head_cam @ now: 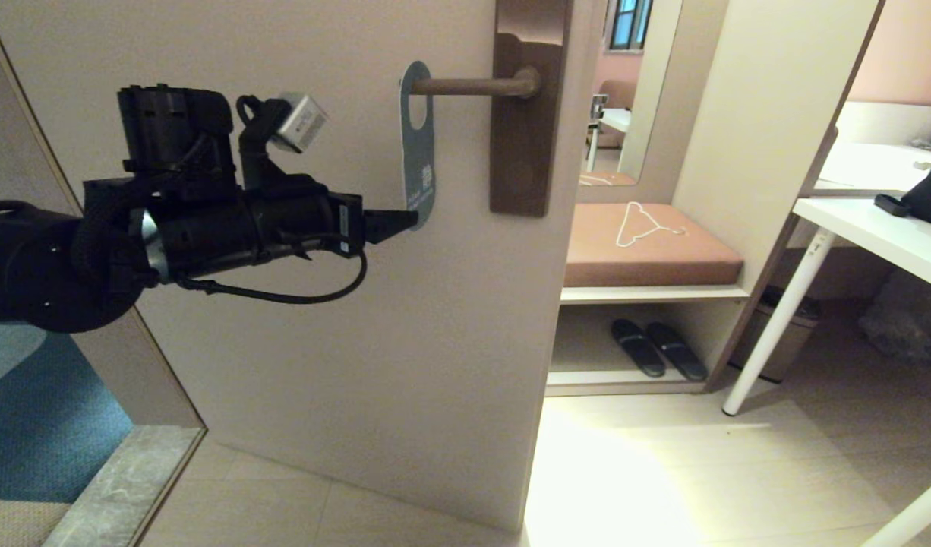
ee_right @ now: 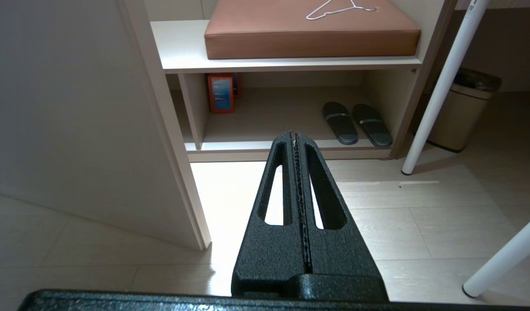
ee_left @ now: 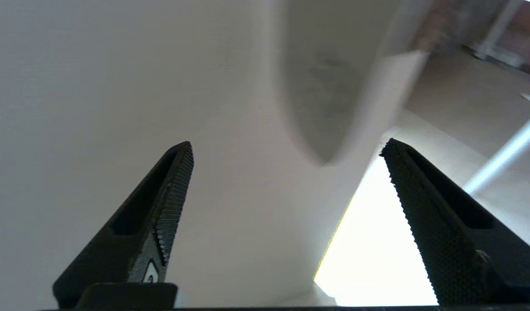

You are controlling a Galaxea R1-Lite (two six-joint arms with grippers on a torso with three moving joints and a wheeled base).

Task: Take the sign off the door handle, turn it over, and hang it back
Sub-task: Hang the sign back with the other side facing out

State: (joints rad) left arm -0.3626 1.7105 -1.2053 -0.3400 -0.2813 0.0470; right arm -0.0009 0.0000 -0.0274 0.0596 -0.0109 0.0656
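Observation:
The sign hangs by its oval hole on the outer end of the door handle, slate blue side showing. The handle is a bronze lever on a tall backplate. My left gripper sits level with the sign's lower end, its tips touching or just short of it. In the left wrist view the left gripper is open and empty, and the sign's rounded end lies just beyond the tips. My right gripper is shut on nothing, low over the floor; the head view does not show it.
The door's free edge stands right of the handle. Beyond it a brown bench cushion carries a white wire hanger, with slippers below. A white table and a bin stand at the right.

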